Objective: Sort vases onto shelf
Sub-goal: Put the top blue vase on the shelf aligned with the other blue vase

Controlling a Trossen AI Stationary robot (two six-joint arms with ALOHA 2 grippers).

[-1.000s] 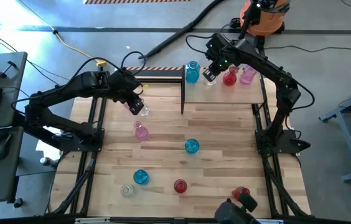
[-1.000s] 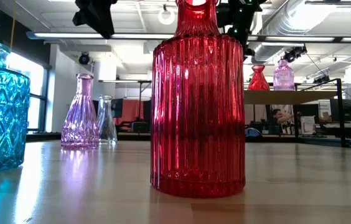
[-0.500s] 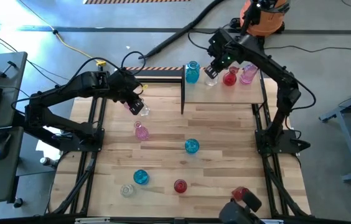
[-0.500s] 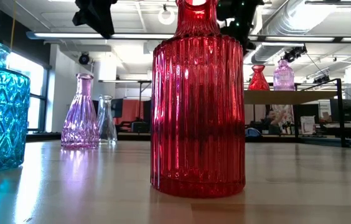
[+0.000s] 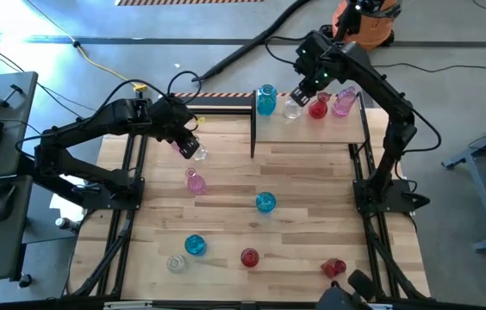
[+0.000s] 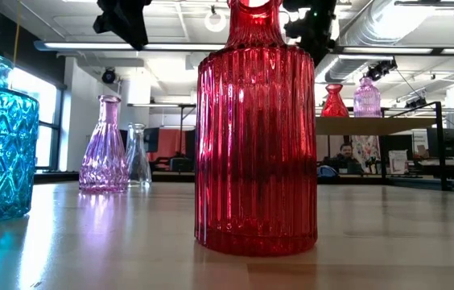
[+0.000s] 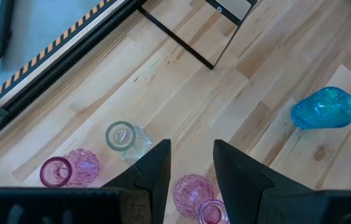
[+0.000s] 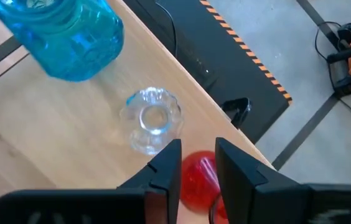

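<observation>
The right gripper (image 5: 305,89), fingers narrowly apart and empty, hovers just beside the clear vase (image 5: 292,108) on the shelf (image 5: 312,129).

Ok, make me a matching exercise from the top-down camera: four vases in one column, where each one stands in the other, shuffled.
Vases:
1. clear vase
2. pink vase
3. red vase
4. blue vase

Places:
A. table, near edge, right of the blue one
B. shelf, between a blue and a red vase
C. table, just below the left gripper
D. table, near edge, next to a small clear vase

Pairs: 1-B, 2-C, 3-A, 4-D
</observation>
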